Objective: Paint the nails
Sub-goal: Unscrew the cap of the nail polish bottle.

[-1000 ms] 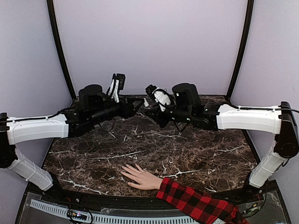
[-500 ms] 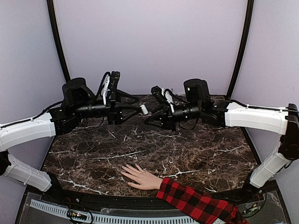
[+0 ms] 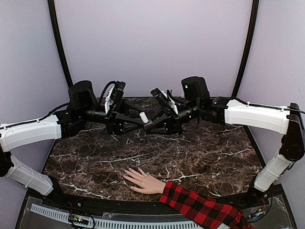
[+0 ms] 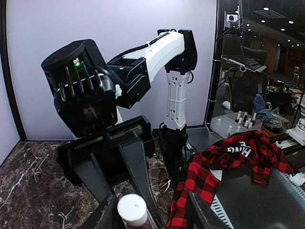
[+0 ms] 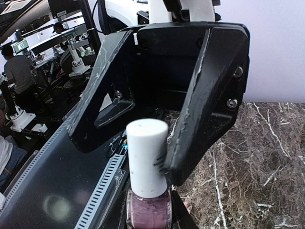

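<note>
High over the far middle of the table (image 3: 214, 157), between the two arms: a small bottle (image 5: 147, 202) of mauve polish, tilted, topped with a tall white cap (image 5: 145, 152). Clamped round the glass body by the right gripper (image 3: 149, 125), fingers closed in on it from that arm's side. Straddled at the cap by the left gripper (image 4: 151, 215) — jaws apart, not pinching. Seen from the right wrist, one black finger (image 5: 202, 109) just beside the cap, so close that contact cannot be told either way; the other finger well clear on the opposite side. Seen from the left wrist, only the round top of the cap, low in view between the two spread fingertips, with a gap only on the right. Nose to nose over the bottle, both grippers raised off the marble.

Down by the near edge, well apart from bottle and grippers: the hand (image 3: 143, 181), pale, lying palm down on the marble, fingers spread and pointing left. Wrist wrapped in a red-and-black plaid sleeve (image 3: 200, 206) trailing off toward the near right corner. At the fingertips, the nails (image 3: 127, 177) — too small from above to tell any colour or coat on them
</note>
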Controlling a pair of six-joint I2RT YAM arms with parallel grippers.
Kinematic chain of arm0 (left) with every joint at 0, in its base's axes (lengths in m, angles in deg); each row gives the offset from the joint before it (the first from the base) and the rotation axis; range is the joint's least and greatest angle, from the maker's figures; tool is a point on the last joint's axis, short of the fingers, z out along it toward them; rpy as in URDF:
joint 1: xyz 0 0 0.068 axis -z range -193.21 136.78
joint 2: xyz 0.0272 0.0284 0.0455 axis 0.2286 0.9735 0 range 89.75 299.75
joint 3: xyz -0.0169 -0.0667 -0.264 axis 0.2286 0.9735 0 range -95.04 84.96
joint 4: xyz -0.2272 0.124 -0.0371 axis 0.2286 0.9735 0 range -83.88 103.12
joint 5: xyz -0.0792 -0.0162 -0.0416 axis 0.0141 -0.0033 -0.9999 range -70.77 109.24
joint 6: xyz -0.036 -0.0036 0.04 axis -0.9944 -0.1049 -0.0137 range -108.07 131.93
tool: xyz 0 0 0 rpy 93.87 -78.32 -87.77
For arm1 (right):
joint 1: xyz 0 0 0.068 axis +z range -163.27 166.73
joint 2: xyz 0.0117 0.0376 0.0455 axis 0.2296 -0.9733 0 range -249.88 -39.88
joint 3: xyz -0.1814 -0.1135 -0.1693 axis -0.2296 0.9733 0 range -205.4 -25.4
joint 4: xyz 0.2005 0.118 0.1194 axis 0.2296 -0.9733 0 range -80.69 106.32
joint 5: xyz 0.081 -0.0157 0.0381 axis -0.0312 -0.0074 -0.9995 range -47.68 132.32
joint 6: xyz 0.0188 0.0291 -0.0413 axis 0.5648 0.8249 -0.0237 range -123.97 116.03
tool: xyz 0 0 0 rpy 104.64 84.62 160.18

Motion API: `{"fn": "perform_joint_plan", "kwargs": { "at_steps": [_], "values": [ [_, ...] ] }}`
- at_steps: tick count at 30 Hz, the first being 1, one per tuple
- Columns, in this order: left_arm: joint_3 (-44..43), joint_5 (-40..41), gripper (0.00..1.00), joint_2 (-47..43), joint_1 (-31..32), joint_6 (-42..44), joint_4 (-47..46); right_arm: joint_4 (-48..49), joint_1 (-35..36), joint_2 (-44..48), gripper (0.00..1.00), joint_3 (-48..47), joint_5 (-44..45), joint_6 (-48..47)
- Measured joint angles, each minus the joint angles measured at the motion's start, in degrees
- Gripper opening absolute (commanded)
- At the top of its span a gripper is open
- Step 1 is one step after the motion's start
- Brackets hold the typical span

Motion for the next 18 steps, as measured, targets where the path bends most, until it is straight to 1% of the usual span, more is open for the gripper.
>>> {"fn": "perform_joint_plan", "kwargs": {
  "at_steps": [3,9,13,18],
  "values": [
    [0.0,-1.49,0.45,1.01,0.02,-0.87,-2.01,-0.46,0.22,-0.83,0.0,-0.02,-1.36,0.04],
    [0.0,-3.58,0.28,2.23,0.04,-3.04,-6.03,-0.68,0.33,-1.22,0.0,-0.02,-2.91,0.02],
    [0.0,-3.78,0.18,2.93,0.04,-3.56,-6.97,-0.68,0.35,-1.22,0.0,-0.04,-3.65,0.07],
    [0.0,-3.67,0.11,3.02,0.04,-3.8,-7.17,-0.61,0.39,-1.22,0.0,-0.04,-3.69,0.33]
  ]
}}
